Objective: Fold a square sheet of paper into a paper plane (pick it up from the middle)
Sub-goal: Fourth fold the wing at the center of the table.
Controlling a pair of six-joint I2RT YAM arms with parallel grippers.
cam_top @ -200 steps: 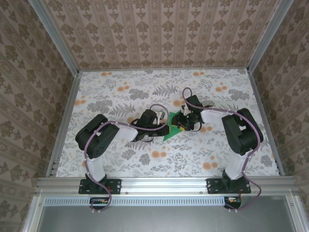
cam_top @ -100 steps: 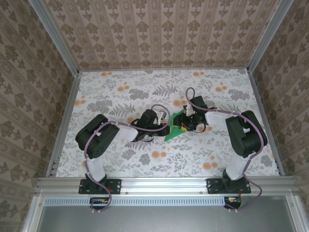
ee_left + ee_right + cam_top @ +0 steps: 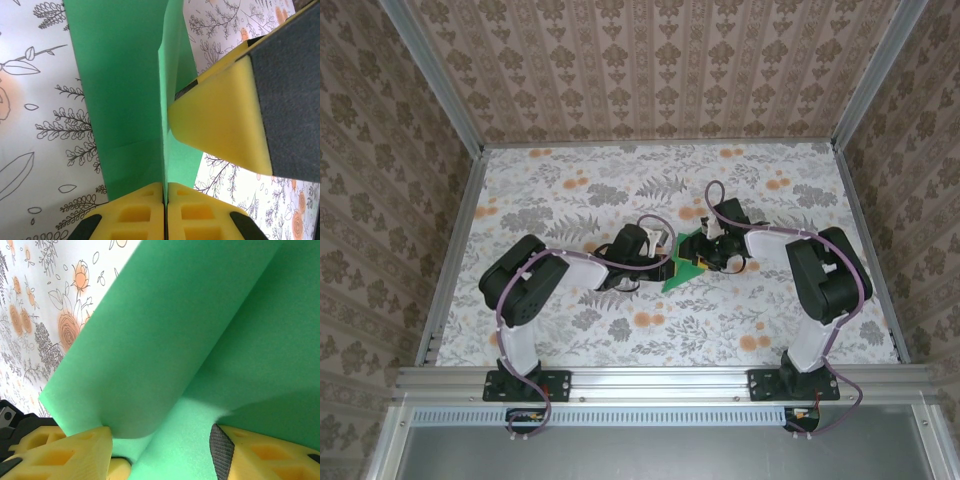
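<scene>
so, green paper (image 3: 120,90) in left pincer (image 3: 164,190), right pincer (image 3: 161,442) agape

Bright, even overhead light on the tabletop (image 3: 570,330), no glare. Shadows under the arms (image 3: 815,275) are soft and short. Top view sharp, with slight bending at the frame edges. Wrist views are close-up: the green paper (image 3: 125,75) looks soft (right wrist blurrier), with a dim shadow band lower right.

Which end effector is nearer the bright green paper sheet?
Left. The left end effector clamps the bright green paper sheet; the right end effector straddles it, jaws apart.
</scene>
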